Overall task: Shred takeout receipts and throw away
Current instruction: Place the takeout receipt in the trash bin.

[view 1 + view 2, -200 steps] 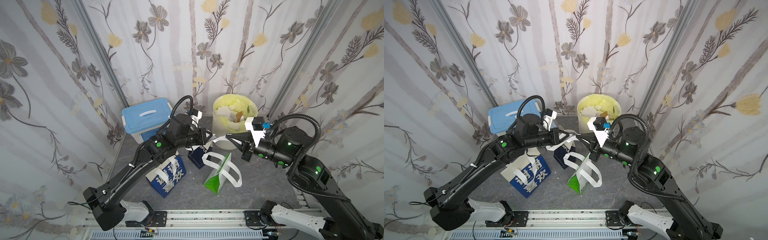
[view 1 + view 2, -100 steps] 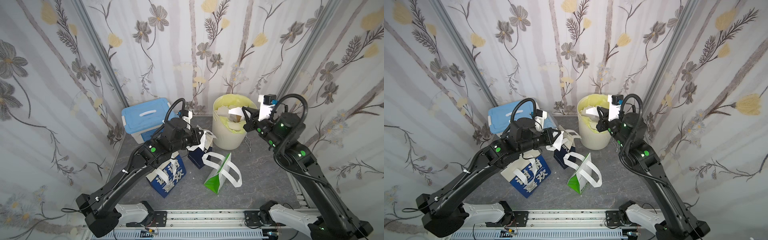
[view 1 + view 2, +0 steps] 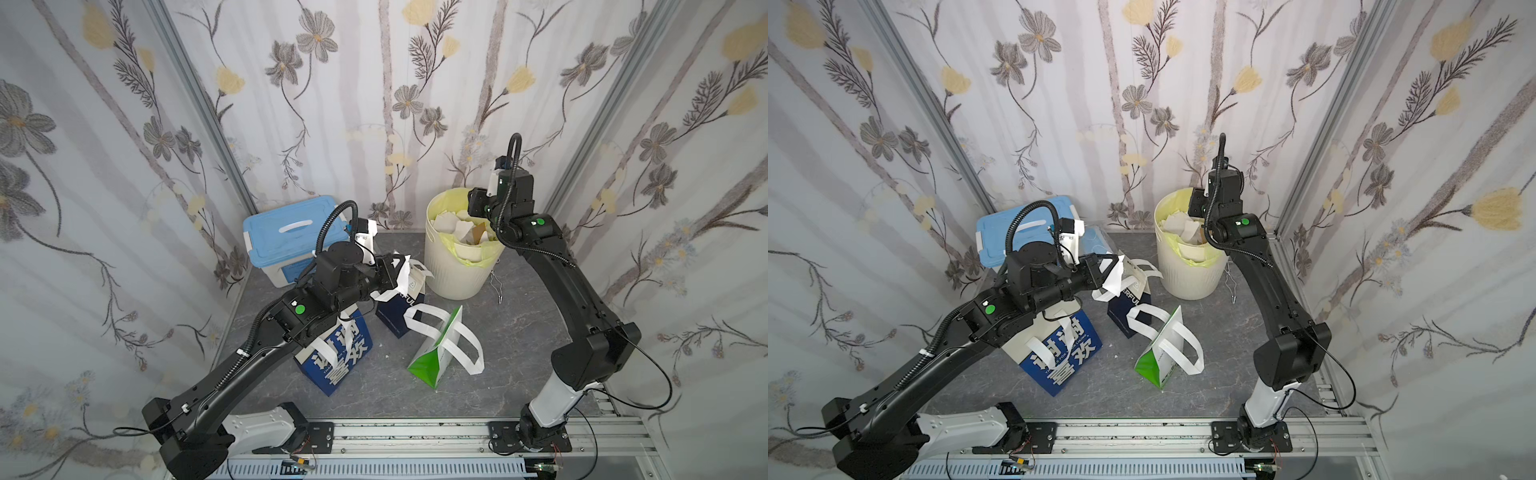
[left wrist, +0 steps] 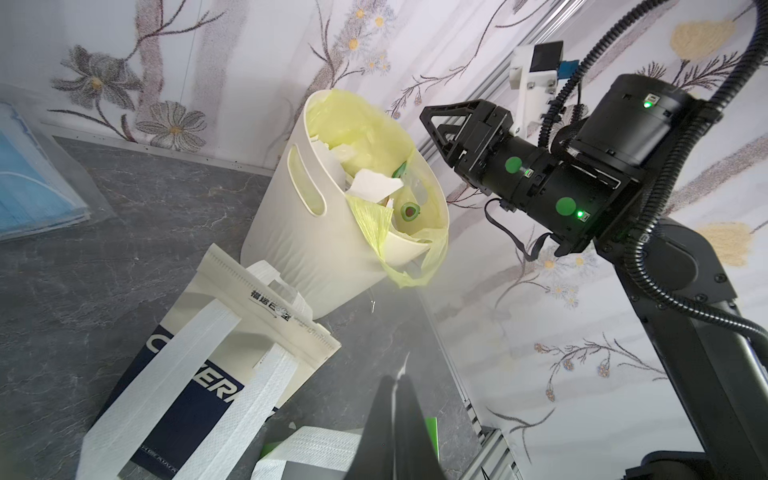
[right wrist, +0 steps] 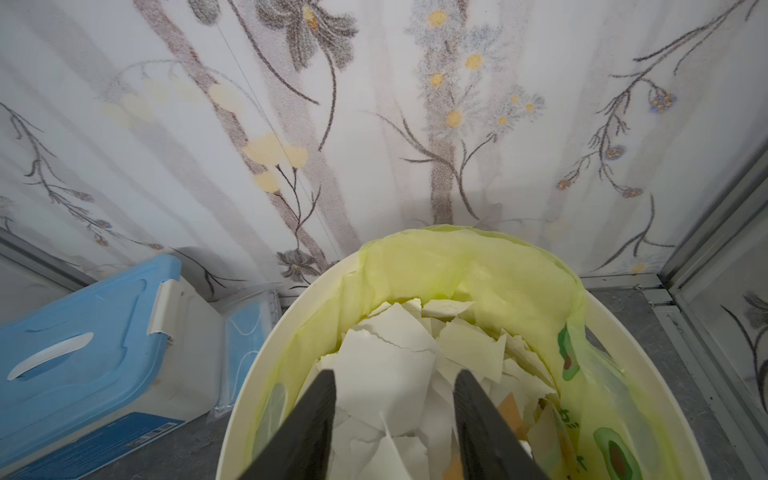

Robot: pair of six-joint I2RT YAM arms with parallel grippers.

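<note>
- Right wrist view: the right gripper (image 5: 395,376) hangs just above the mouth of the cream waste bin (image 5: 245,386). Its jaws are parted and nothing is pinched between them.
- Torn receipt scraps (image 5: 465,349) are heaped high inside the yellow-green liner (image 5: 457,257), close under the fingertips. Whether the big white piece right below is loose or brushing a finger, I cannot tell.
- In both top views the left gripper (image 3: 392,270) (image 3: 1105,268) is clamped on a torn receipt piece (image 3: 404,272) (image 3: 1115,277). It is held in the air just above the navy bag (image 3: 398,309) and near the bin's side.
- Step in hand, as I judge it: dropping scraps into the bin. One half looks delivered and the left's half is yet to go.
- To do it well:
  - Keep the right jaws wide and lift straight up from inside the rim, so no scrap clings and rides out.
  - Clear the right arm off the bin mouth before the left comes over, because there is room for one wrist there.
  - Carry the left's piece high over the white bag handles (image 3: 419,270) so it does not snag.
  - Let go only when it is well inside the liner. The heap is near the rim, and thin paper dropped at the edge could slide onto the grey tabletop (image 3: 519,332).
</note>
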